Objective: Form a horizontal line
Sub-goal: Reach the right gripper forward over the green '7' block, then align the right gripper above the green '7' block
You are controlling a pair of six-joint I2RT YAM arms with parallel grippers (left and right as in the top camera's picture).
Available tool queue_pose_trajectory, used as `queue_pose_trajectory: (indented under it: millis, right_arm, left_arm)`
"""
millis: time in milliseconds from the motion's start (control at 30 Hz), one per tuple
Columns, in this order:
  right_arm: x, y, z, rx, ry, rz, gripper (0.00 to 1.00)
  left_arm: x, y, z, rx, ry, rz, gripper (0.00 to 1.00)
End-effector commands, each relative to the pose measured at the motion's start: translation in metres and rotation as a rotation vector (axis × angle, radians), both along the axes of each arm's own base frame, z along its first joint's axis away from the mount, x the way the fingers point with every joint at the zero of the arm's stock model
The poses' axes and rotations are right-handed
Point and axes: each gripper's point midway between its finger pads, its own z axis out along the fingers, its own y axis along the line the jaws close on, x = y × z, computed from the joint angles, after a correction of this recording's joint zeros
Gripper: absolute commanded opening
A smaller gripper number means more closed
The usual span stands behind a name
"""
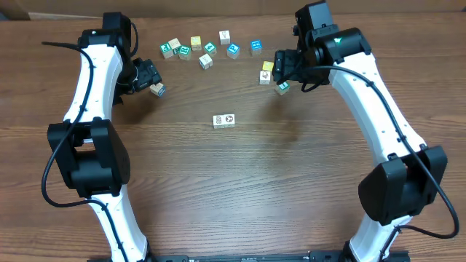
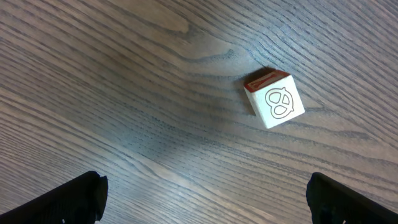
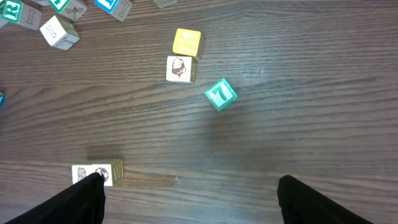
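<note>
Overhead view is showing the horizontal line (image 1: 223, 121) lying nearest the arm bases, mid-counter (image 1: 233, 189): only two white-faced cubes are touching side by side there, so the row is looking about half built. Beyond it, the left hand (image 2: 205, 196) is hovering with fingers (image 2: 74, 199) spread wide and nothing between them. A pretzel-print cube (image 2: 273, 99) is sitting just ahead, probably lined up as its next pick. The right hand (image 3: 189, 196) is likewise standing wide and empty over a teal cube (image 3: 221, 94), which is turned off square and sitting apart from a yellow cube (image 3: 186, 42) and a white printed cube (image 3: 180, 69) that are touching each other. Farthest off, loose cubes (image 1: 207, 49) are lying scattered along the far side. Wrist cameras are giving what the top view is blurring: the pretzel outline, the red face, the white 7. Only the top view is relating both arms to the row.
</note>
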Motion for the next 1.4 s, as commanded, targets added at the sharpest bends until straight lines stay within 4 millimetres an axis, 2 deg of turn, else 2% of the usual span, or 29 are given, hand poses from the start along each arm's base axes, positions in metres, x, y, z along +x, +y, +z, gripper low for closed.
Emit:
queue_pose_trajectory:
  millis: [0,400,767,1367]
  right_arm:
    - [0.011,-0.006,0.001,-0.019,-0.027,-0.019,0.86]
    - [0.044,-0.019,0.007,-0.07,-0.152,-0.047,0.98]
    - [0.051,-0.035,-0.021,-0.087,-0.097,-0.077,1.0]
    - [0.053,-0.034,-0.061,-0.098,-0.024,-0.073,1.0]
  left_arm:
    - [0.004,-0.003,0.0,0.006,-0.006,-0.016,1.0]
    - [0.004,-0.002,0.0,0.007,-0.006,-0.016,1.0]
    - [0.004,-0.002,0.0,0.006,-0.006,-0.016,1.0]
    - [0.004,-0.002,0.0,0.006,-0.006,-0.015,1.0]
